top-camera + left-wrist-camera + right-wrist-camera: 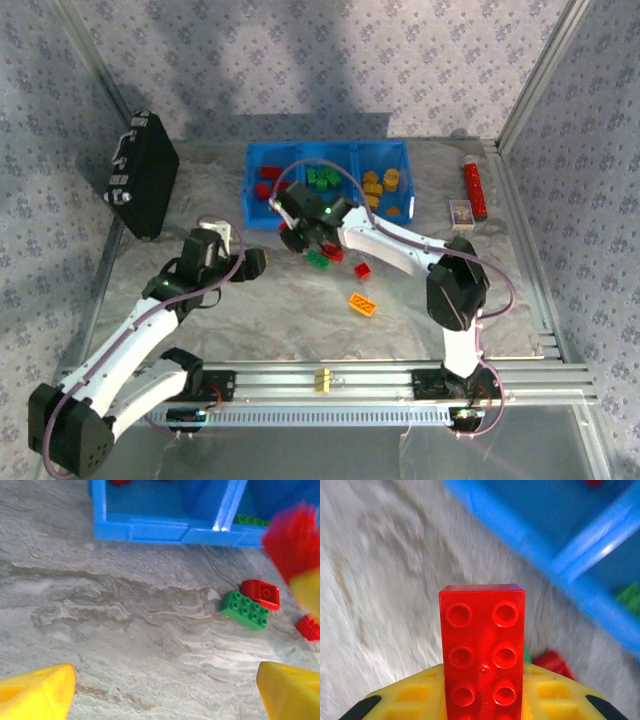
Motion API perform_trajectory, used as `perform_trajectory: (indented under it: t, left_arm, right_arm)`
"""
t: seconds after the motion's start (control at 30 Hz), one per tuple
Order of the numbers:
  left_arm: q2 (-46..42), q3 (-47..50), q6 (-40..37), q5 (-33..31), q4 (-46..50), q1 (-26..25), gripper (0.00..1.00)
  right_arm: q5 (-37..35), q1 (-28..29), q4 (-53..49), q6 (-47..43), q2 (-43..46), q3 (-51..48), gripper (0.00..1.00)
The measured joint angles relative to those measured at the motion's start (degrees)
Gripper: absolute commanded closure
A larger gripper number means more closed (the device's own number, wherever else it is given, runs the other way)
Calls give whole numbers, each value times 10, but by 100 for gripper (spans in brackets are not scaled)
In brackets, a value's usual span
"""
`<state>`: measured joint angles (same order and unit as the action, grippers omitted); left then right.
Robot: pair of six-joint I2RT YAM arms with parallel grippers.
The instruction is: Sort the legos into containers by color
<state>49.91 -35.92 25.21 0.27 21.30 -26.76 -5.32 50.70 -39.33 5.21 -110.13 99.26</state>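
Observation:
The blue bin (328,215) stands at the back of the table with red, green (322,179) and yellow legos (381,187) in its left, middle and right containers. My right gripper (290,215) hovers at the bin's front wall, shut on a red lego (482,650) that stands up between its yellow fingers (555,695); the bin wall (535,535) lies just ahead. On the table lie a green lego (245,610), red legos (261,592) (362,270) and an orange one (362,303). My left gripper (165,700) stands open over bare table, left of them.
A black hard case (143,185) leans at the left back. A red cylinder tube (474,188) and a small box (460,212) lie right of the bin. Metal rails (520,260) edge the table on both sides and in front.

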Motion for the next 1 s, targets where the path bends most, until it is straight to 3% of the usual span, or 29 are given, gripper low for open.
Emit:
perform_trajectory:
  t: [0.13, 0.23, 0.33, 0.63, 1.0]
  left_arm:
    - [-11, 0, 10, -16, 2, -37, 7]
    - [-25, 2, 17, -24, 5, -44, 7]
    - [-36, 3, 19, -28, 12, -45, 7]
    - [-10, 4, 18, -27, 11, -57, 7]
    - [185, -67, -26, -27, -7, -153, 5]
  right_arm:
    - [17, -26, -16, -4, -80, 152, 63]
    - [31, -49, -43, -2, -170, 284, 34]
    - [30, -64, -75, -3, -229, 351, 22]
    - [14, -50, -63, -5, -125, 165, 21]
    - [-5, -94, 22, 15, 119, -101, 16]
